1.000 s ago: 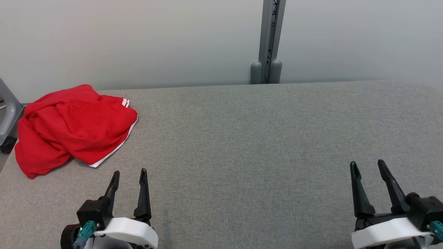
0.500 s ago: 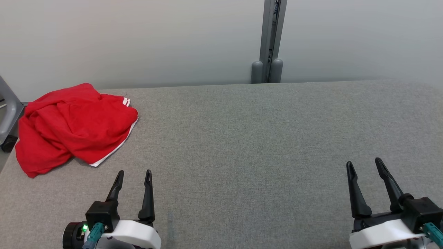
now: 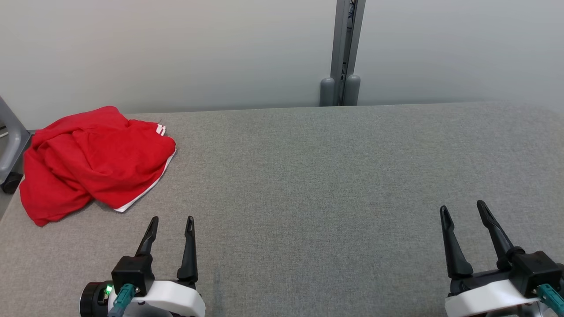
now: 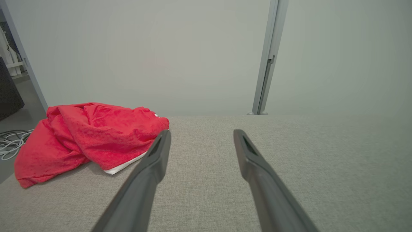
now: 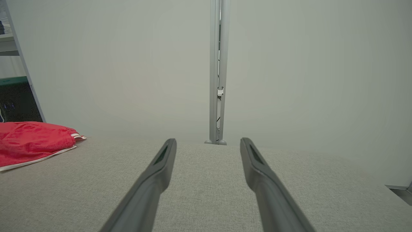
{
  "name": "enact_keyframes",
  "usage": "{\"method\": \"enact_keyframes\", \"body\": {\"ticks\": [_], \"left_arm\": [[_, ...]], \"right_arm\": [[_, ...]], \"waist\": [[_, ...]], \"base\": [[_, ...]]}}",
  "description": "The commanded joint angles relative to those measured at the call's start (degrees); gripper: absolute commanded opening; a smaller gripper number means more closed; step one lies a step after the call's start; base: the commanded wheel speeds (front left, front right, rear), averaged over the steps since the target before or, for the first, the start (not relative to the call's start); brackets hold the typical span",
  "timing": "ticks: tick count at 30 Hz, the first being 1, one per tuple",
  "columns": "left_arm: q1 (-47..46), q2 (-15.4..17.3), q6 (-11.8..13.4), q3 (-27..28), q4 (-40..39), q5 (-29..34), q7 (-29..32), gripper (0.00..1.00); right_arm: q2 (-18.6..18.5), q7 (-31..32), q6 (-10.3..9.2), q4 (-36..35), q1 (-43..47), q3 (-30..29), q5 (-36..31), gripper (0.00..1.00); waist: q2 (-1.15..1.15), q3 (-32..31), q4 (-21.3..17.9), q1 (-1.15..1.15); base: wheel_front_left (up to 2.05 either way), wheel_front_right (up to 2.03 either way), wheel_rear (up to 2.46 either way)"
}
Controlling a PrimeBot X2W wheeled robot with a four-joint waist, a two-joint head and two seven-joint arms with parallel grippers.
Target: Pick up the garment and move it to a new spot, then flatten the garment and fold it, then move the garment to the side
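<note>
The garment is red with white trim, lying crumpled in a heap at the far left of the grey fabric table. It also shows in the left wrist view as a rumpled pile left of the fingers, and at the left edge of the right wrist view. My left gripper hovers near the front edge, a short way in front and to the right of the garment, open and empty. My right gripper stands open and empty at the front right, far from the garment.
A pale wall runs behind the table, with a grey metal post at the middle of the far edge. A grey wheeled partition foot stands off the table's left end. White cables lie on the floor there.
The left gripper has shifted slightly right and back toward me. The right gripper has edged a little left. The garment has not moved.
</note>
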Motion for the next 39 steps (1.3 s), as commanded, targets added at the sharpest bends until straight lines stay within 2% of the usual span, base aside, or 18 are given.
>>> {"method": "enact_keyframes", "body": {"ticks": [1, 14, 20, 24, 34, 39], "left_arm": [[-0.9, 0.3, 0.3, 0.1, 0.1, 0.0, -0.1, 1.00], [-1.0, 0.3, 0.4, 0.0, 0.2, 0.0, -0.1, 1.00], [-1.4, 0.3, 0.4, -0.5, -0.1, -0.2, -0.1, 1.00], [-2.1, 0.3, 0.7, -0.6, -0.6, -0.2, -0.1, 1.00], [-2.7, 0.3, 0.7, 0.0, -1.7, -0.7, -0.1, 1.00], [-2.1, 0.2, 1.0, 0.4, -2.2, -1.6, -0.1, 1.00]], "right_arm": [[-0.5, -0.4, 0.10, -0.2, 0.1, -0.2, -0.2, 1.00], [-0.5, -0.4, 0.10, -0.4, 0.2, -0.3, 0.1, 1.00], [-0.4, -0.4, 0.10, -1.8, 0.2, -0.5, 0.3, 1.00], [-0.4, -0.4, 0.10, -2.0, 0.1, -0.8, 0.4, 1.00], [-0.4, -0.4, 0.10, -2.4, -1.0, -1.4, -0.2, 1.00], [-0.4, -0.4, 0.07, -2.6, -1.8, -1.0, -0.4, 1.00]], "waist": [[0.00, 0.0, 0.0, 0.00], [0.00, 0.0, 0.4, 0.00], [0.00, 0.4, 2.9, 0.00], [0.00, 0.9, 6.9, 0.00], [0.00, 2.4, 21.8, 0.00], [0.00, 3.0, 27.5, 0.00]], "base": [[0.00, 0.00, 0.00], [0.00, 0.00, 0.00], [0.00, 0.00, 0.00], [0.00, 0.00, 0.00], [0.00, 0.00, 0.00], [0.00, 0.00, 0.00]]}}
